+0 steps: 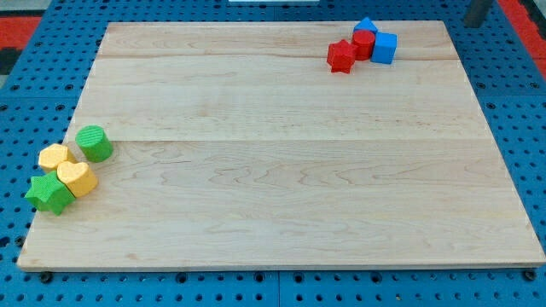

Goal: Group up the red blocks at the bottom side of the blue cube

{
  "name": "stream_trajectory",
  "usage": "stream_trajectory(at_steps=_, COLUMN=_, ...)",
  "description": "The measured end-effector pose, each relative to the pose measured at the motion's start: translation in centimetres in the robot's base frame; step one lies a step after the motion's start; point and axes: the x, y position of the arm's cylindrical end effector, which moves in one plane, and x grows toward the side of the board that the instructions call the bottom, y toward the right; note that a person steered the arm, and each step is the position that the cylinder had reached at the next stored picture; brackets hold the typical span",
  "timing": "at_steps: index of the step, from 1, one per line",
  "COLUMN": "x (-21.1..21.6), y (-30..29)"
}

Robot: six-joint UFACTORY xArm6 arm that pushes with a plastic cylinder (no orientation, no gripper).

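Note:
The blue cube (pixel 384 48) sits near the board's top right. A red cylinder (pixel 363 43) touches its left side. A red star (pixel 341 55) touches the cylinder at its lower left. A second blue block (pixel 365 27), shape unclear, sits just above the red cylinder. A dark rod shows at the view's top right, beyond the board's top edge. My tip (pixel 471 25) is to the right of and slightly above the blue cube, well apart from all blocks.
At the board's left edge stands a cluster: a green cylinder (pixel 94 142), a yellow hexagon (pixel 55 157), a yellow heart (pixel 77 178) and a green star (pixel 49 194). The wooden board (pixel 281 170) lies on a blue perforated table.

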Motion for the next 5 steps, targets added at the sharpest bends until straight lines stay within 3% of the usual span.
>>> stream_trajectory(at_steps=3, x=0.0, y=-16.4)
stream_trajectory(at_steps=5, x=0.8, y=-19.0)
